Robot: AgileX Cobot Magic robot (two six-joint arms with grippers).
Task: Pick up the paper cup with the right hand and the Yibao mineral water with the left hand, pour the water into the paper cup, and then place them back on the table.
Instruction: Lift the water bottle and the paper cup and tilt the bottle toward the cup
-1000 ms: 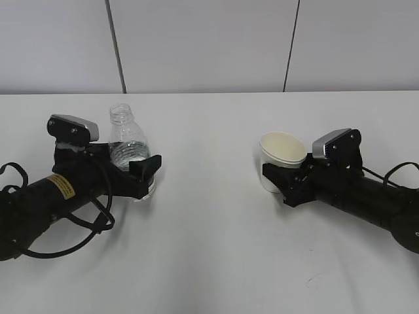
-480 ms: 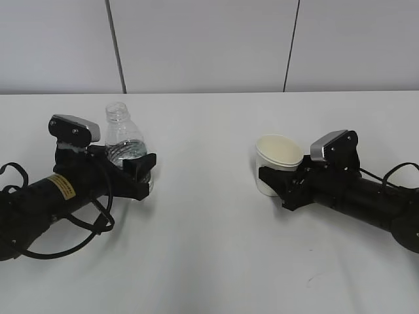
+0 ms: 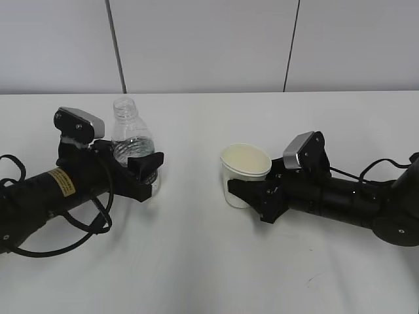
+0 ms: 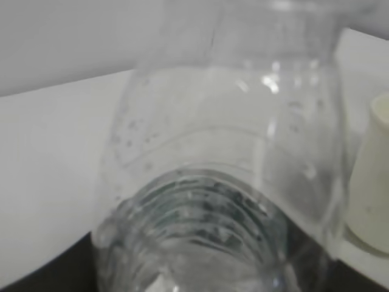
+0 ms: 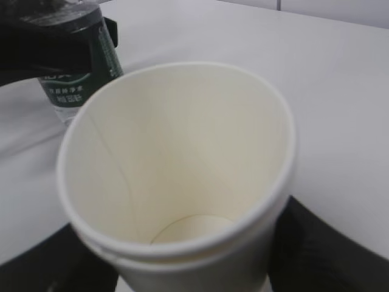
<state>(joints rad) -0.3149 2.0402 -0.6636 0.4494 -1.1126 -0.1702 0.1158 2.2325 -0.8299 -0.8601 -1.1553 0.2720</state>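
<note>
The Yibao mineral water, a clear capless bottle with some water, stands upright in my left gripper, which is shut on its lower body. It fills the left wrist view; its green label shows in the right wrist view. The cream-white paper cup is held in my right gripper, which is shut around its lower wall, near the table's middle. The cup is empty inside in the right wrist view. Its edge shows in the left wrist view.
A white panelled wall with two dark seams runs behind the table's far edge. Black cables loop beside the left arm and trail behind the right arm.
My right gripper has carried the paper cup leftward toward the table's middle. My left gripper with the bottle has shifted slightly right and a little up.
</note>
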